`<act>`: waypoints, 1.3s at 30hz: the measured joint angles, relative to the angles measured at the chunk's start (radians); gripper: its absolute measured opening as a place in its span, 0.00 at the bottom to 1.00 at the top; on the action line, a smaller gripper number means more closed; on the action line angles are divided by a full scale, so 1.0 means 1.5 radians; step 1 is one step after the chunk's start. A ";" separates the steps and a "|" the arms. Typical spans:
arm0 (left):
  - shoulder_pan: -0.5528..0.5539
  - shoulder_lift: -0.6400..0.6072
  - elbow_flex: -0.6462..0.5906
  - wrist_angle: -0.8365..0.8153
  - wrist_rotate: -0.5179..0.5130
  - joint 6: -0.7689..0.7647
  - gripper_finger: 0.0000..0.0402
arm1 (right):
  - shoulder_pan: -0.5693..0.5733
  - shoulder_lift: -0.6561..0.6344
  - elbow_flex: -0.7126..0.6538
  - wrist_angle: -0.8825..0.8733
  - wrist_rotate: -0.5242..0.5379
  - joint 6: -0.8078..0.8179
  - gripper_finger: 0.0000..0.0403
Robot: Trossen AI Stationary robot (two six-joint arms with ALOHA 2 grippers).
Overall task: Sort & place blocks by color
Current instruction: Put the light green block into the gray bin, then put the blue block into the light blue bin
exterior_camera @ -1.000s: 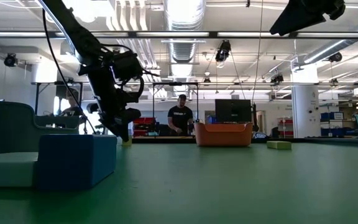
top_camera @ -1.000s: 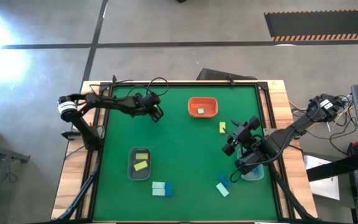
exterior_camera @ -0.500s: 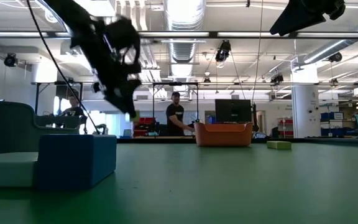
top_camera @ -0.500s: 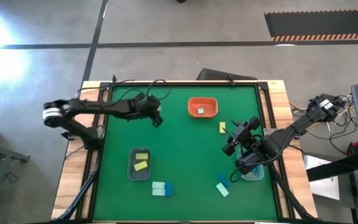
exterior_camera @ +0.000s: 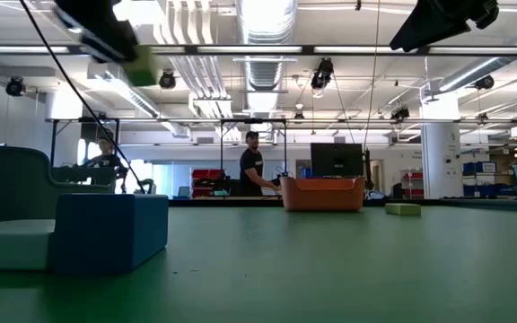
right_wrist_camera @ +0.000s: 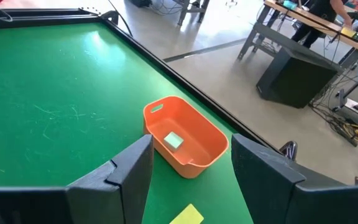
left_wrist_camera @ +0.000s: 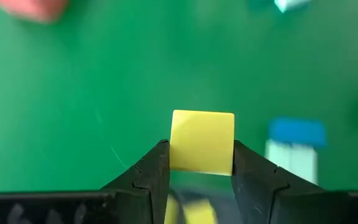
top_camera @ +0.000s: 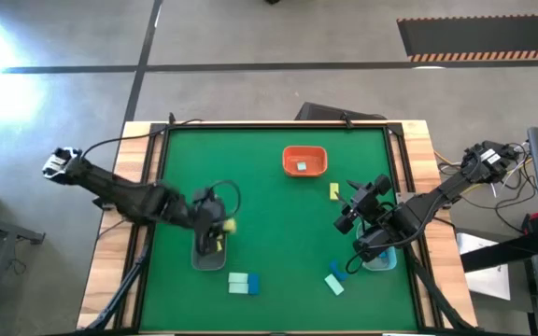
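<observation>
My left gripper point(top_camera: 220, 226) hangs over the grey bin point(top_camera: 197, 259) near the table's left side, shut on a yellow block point(left_wrist_camera: 202, 142). Two more yellow blocks point(top_camera: 211, 247) lie in that bin. In the low view the left gripper point(exterior_camera: 119, 40) is high up and blurred. My right gripper point(top_camera: 348, 213) waits open, raised over the table's right part. Its wrist view looks at the orange tray point(right_wrist_camera: 194, 163), where a mint block point(right_wrist_camera: 173, 141) lies. A loose yellow block point(top_camera: 333, 191) lies flat beside the right gripper. My left gripper pinches the yellow block between its two fingers point(left_wrist_camera: 153, 169), one on each opposite side face point(left_wrist_camera: 178, 146). The fingers come from above, pointing down. The block is lifted clear, above the grey bin.
A mint and a blue block point(top_camera: 243, 283) lie together near the near edge. A second blue and mint pair point(top_camera: 334, 278) lies to their right. A clear bin point(top_camera: 381, 259) sits under the right arm. A person point(exterior_camera: 253, 169) stands in the room beyond the table.
My left gripper has risen from the table's far part, left of the orange tray, and swung toward the near edge, over the grey bin. The yellow block has gone with it, lifted clear of the table.
</observation>
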 joint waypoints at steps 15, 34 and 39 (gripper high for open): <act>-0.054 0.151 0.003 -0.260 0.063 -0.127 0.29 | 0.000 0.000 -0.001 0.004 0.000 0.000 0.50; -0.040 0.180 0.007 -0.260 0.085 -0.122 0.44 | 0.000 0.000 -0.001 0.007 0.000 0.000 0.50; -0.040 0.181 0.008 -0.260 0.085 -0.121 0.47 | 0.000 0.000 -0.001 0.007 -0.001 -0.001 0.50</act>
